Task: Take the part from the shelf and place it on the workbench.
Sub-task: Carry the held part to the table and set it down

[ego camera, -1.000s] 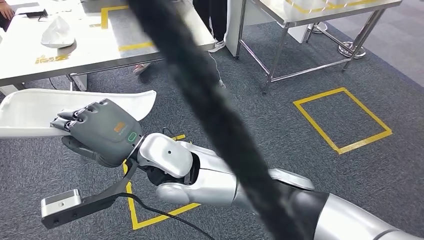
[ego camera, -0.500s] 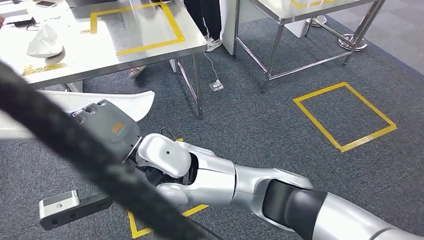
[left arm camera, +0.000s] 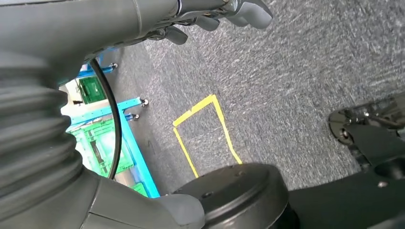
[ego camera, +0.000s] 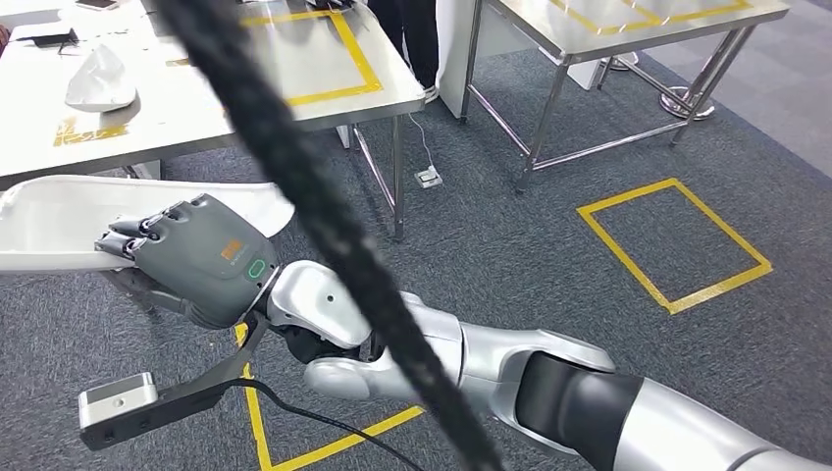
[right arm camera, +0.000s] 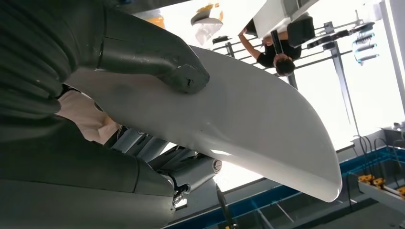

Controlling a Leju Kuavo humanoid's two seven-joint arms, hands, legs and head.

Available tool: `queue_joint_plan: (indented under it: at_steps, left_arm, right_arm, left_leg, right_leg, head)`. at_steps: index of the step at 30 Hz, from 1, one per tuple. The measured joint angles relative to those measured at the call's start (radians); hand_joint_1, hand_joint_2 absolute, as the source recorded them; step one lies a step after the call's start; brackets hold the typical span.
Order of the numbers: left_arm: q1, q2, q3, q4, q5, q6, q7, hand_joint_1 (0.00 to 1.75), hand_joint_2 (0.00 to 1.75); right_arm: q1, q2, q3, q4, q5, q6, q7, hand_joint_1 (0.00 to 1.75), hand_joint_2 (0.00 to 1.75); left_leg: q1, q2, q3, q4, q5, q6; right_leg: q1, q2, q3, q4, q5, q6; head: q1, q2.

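Carpet (ego camera: 510, 226) beneath steel workbench (ego camera: 196, 98)

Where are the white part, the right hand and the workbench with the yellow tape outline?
white part (ego camera: 59, 221): head view, its broad upper face.
right hand (ego camera: 201, 260): head view, grey back cover; it grips the part.
workbench (ego camera: 196, 93): head view, bare steel top.

Head view is evenly lit and pretty sharp, soft shadows under the tables (ego camera: 324, 93) — but a black cable (ego camera: 324, 231) right by the lens cuts across as a fat blurry streak. Steel tabletops throw some pale glare. Left wrist view is dimmer, with the carpet (left arm camera: 296, 86) grainy. Right wrist view is backlit — background blown out white, and the hand (right arm camera: 95, 71) mostly dark.
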Motion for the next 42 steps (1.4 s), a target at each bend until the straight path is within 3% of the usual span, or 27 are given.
queue_joint_plan:
  at_steps: [1, 2, 4, 6, 8, 11, 12, 14, 16, 17, 18, 20, 21, 22, 24, 26, 27, 30, 31, 32, 33, 35, 37, 40, 42]
  left_arm:
    - [0.002, 0.000, 0.000, 0.000, -0.001, 0.000, -0.001, 0.00, 1.75]
    - [0.003, -0.001, -0.001, 0.000, -0.003, 0.000, -0.002, 0.00, 1.75]
    - [0.004, -0.002, -0.005, 0.000, -0.008, 0.000, -0.004, 0.00, 1.75]
    - [0.002, -0.005, -0.012, 0.000, -0.014, 0.001, -0.006, 0.00, 1.75]
    - [0.002, -0.008, -0.016, -0.001, -0.017, 0.003, -0.007, 0.00, 1.75]
    - [0.001, -0.008, -0.022, -0.001, -0.020, 0.003, -0.008, 0.00, 1.75]
    - [-0.001, -0.007, -0.023, -0.001, -0.021, 0.003, -0.007, 0.00, 1.75]
    - [-0.003, -0.007, -0.024, -0.002, -0.021, 0.003, -0.006, 0.00, 1.75]
    - [-0.003, -0.007, -0.024, -0.002, -0.020, 0.001, -0.006, 0.00, 1.75]
    - [-0.004, -0.006, -0.024, -0.002, -0.020, 0.001, -0.006, 0.00, 1.75]
    - [-0.004, -0.006, -0.024, -0.002, -0.020, 0.000, -0.006, 0.00, 1.75]
    - [-0.002, -0.005, -0.024, -0.001, -0.020, 0.000, -0.006, 0.00, 1.75]
    - [-0.001, -0.004, -0.024, -0.001, -0.020, 0.000, -0.007, 0.00, 1.75]
    - [-0.001, -0.004, -0.024, 0.000, -0.019, 0.000, -0.008, 0.00, 1.75]
    - [-0.002, -0.003, -0.024, 0.000, -0.018, 0.000, -0.010, 0.00, 1.75]
    - [-0.001, -0.003, -0.024, -0.001, -0.018, 0.000, -0.013, 0.00, 1.75]
    - [0.000, -0.003, -0.024, -0.001, -0.019, 0.000, -0.013, 0.00, 1.75]
    - [0.002, -0.001, -0.024, -0.001, -0.020, 0.000, -0.014, 0.00, 1.75]
    - [0.003, -0.001, -0.025, -0.001, -0.020, 0.000, -0.014, 0.00, 1.75]
    - [0.004, -0.001, -0.025, 0.000, -0.020, 0.000, -0.014, 0.00, 1.75]
    - [0.005, -0.001, -0.025, 0.000, -0.020, 0.000, -0.014, 0.00, 1.75]
    - [0.006, -0.002, -0.025, 0.000, -0.020, 0.000, -0.014, 0.00, 1.75]
    - [0.005, -0.003, -0.025, 0.000, -0.020, 0.001, -0.015, 0.00, 1.75]
    - [0.005, -0.002, -0.025, -0.001, -0.019, 0.002, -0.015, 0.00, 1.75]
    - [0.004, -0.002, -0.025, -0.001, -0.019, 0.002, -0.016, 0.00, 1.75]
  right_arm:
    - [0.004, -0.001, 0.000, 0.000, 0.001, -0.001, 0.001, 1.75, 1.75]
    - [0.007, -0.002, 0.000, 0.001, 0.004, -0.003, 0.004, 1.75, 1.75]
    - [0.011, -0.003, 0.000, 0.000, 0.011, -0.007, 0.014, 1.75, 1.75]
    - [0.016, -0.004, 0.000, -0.001, 0.022, -0.010, 0.026, 1.75, 1.75]
    - [0.026, -0.004, -0.001, -0.007, 0.035, -0.010, 0.040, 1.75, 1.75]
    - [0.035, -0.001, -0.003, -0.024, 0.050, 0.000, 0.051, 1.75, 1.75]
    - [0.035, 0.002, -0.004, -0.030, 0.053, 0.004, 0.052, 1.75, 1.75]
    - [0.038, 0.005, -0.005, -0.035, 0.055, 0.010, 0.051, 1.75, 1.75]
    - [0.045, 0.006, -0.005, -0.035, 0.056, 0.016, 0.051, 1.75, 1.75]
    - [0.048, 0.006, -0.005, -0.035, 0.057, 0.017, 0.051, 1.75, 1.75]
    - [0.049, 0.006, -0.005, -0.035, 0.057, 0.019, 0.050, 1.75, 1.75]
    - [0.049, 0.006, -0.005, -0.036, 0.058, 0.020, 0.049, 1.75, 1.75]
    - [0.048, 0.006, -0.005, -0.037, 0.058, 0.021, 0.049, 1.75, 1.75]
    - [0.049, 0.006, -0.005, -0.037, 0.058, 0.021, 0.048, 1.75, 1.75]
    - [0.050, 0.007, -0.006, -0.040, 0.059, 0.022, 0.048, 1.75, 1.75]
    - [0.050, 0.007, -0.007, -0.043, 0.059, 0.022, 0.047, 1.75, 1.75]
    - [0.050, 0.007, -0.007, -0.044, 0.059, 0.022, 0.047, 1.75, 1.75]
    - [0.056, 0.006, -0.008, -0.045, 0.060, 0.022, 0.048, 1.75, 1.75]
    - [0.061, 0.006, -0.008, -0.045, 0.061, 0.022, 0.049, 1.75, 1.75]
    - [0.065, 0.005, -0.008, -0.046, 0.061, 0.022, 0.050, 1.75, 1.75]
    - [0.067, 0.005, -0.009, -0.046, 0.062, 0.022, 0.051, 1.75, 1.75]
    - [0.069, 0.004, -0.011, -0.047, 0.065, 0.022, 0.053, 1.75, 1.75]
    - [0.074, 0.003, -0.015, -0.050, 0.070, 0.023, 0.055, 1.75, 1.75]
    - [0.081, 0.002, -0.022, -0.059, 0.076, 0.023, 0.056, 1.75, 1.75]
    - [0.082, 0.003, -0.025, -0.065, 0.080, 0.023, 0.056, 1.75, 1.75]
  left_leg:
    - [-0.001, 0.000, 0.006, 0.000, -0.006, 0.000]
    - [-0.002, -0.001, 0.015, 0.000, -0.013, 0.000]
    - [-0.005, -0.002, 0.034, -0.001, -0.029, -0.002]
    - [-0.007, -0.002, 0.048, -0.002, -0.043, -0.010]
    - [-0.008, -0.001, 0.060, 0.002, -0.047, -0.024]
    - [-0.008, 0.000, 0.052, 0.048, -0.052, -0.039]
    - [-0.007, -0.001, 0.029, 0.091, -0.063, -0.044]
    - [-0.004, -0.001, -0.048, 0.207, -0.103, -0.056]
    - [-0.002, 0.001, -0.110, 0.269, -0.131, -0.064]
    - [-0.001, 0.001, -0.120, 0.256, -0.119, -0.065]
    - [0.001, 0.002, -0.115, 0.213, -0.086, -0.065]
    - [0.003, 0.002, -0.086, 0.088, 0.011, -0.064]
    - [0.002, 0.003, -0.072, 0.042, 0.039, -0.058]
    - [0.000, 0.003, -0.065, 0.016, 0.053, -0.050]
    - [-0.002, 0.001, -0.057, 0.009, 0.044, -0.028]
    - [0.001, -0.002, -0.045, 0.005, 0.040, -0.014]
    - [0.002, -0.003, -0.036, 0.003, 0.036, -0.009]
    - [0.001, -0.003, -0.017, 0.000, 0.014, -0.001]
    - [0.001, -0.004, -0.008, 0.000, 0.006, 0.000]
    - [0.001, -0.005, 0.002, 0.000, -0.004, -0.001]
    - [0.000, -0.006, 0.015, 0.000, -0.013, -0.003]
    - [-0.001, -0.007, 0.042, 0.001, -0.033, -0.007]
    - [-0.003, -0.007, 0.058, -0.001, -0.052, -0.017]
    - [-0.004, -0.006, 0.072, 0.005, -0.058, -0.036]
    - [-0.004, -0.005, 0.051, 0.065, -0.056, -0.045]
  right_leg:
    - [0.000, 0.000, -0.025, 0.017, 0.010, -0.002]
    - [0.001, 0.000, -0.029, -0.006, 0.041, -0.005]
    - [0.007, -0.002, 0.009, -0.138, 0.138, -0.021]
    - [0.018, -0.005, 0.051, -0.245, 0.172, -0.039]
    - [0.023, -0.005, 0.070, -0.274, 0.158, -0.049]
    - [0.015, -0.003, 0.105, -0.287, 0.157, -0.062]
    - [0.012, -0.002, 0.116, -0.289, 0.152, -0.066]
    - [0.010, -0.002, 0.132, -0.290, 0.137, -0.071]
    - [0.009, -0.001, 0.150, -0.290, 0.120, -0.070]
    - [0.008, 0.000, 0.162, -0.289, 0.110, -0.067]
    - [0.007, 0.000, 0.175, -0.288, 0.099, -0.065]
    - [0.005, 0.001, 0.200, -0.284, 0.076, -0.056]
    - [0.006, 0.002, 0.206, -0.281, 0.066, -0.050]
    - [0.007, 0.002, 0.209, -0.280, 0.058, -0.043]
    - [0.009, 0.002, 0.211, -0.273, 0.053, -0.031]
    - [0.008, 0.000, 0.195, -0.233, 0.055, -0.022]
    - [0.007, -0.001, 0.171, -0.192, 0.050, -0.018]
    - [0.004, -0.003, 0.043, -0.018, -0.007, -0.006]
    - [0.004, -0.003, 0.008, 0.013, -0.020, -0.005]
    - [0.004, -0.003, -0.009, 0.008, -0.012, -0.006]
    - [0.004, -0.003, -0.008, -0.031, 0.018, -0.009]
    - [0.008, -0.003, 0.024, -0.166, 0.118, -0.022]
    - [0.015, -0.004, 0.053, -0.257, 0.170, -0.033]
    - [0.014, -0.001, 0.080, -0.281, 0.168, -0.045]
    - [0.009, 0.000, 0.106, -0.287, 0.158, -0.056]
  head:
    - [0.001, 0.000]
    - [0.001, 0.000]
    - [0.001, 0.000]
    - [-0.001, 0.000]
    - [-0.002, 0.000]
    - [-0.003, 0.000]
    - [-0.005, 0.000]
    - [-0.010, 0.000]
    - [-0.010, 0.000]
    - [-0.010, 0.000]
    - [-0.010, 0.000]
    - [-0.012, 0.000]
    - [-0.015, 0.000]
    - [-0.018, 0.000]
    - [-0.021, 0.000]
    - [-0.019, 0.000]
    - [-0.017, 0.000]
    - [-0.014, 0.000]
    - [-0.014, 0.000]
    - [-0.014, 0.000]
    - [-0.013, 0.000]
    - [-0.014, 0.000]
    - [-0.015, 0.000]
    - [-0.017, 0.000]
    - [-0.022, 0.000]
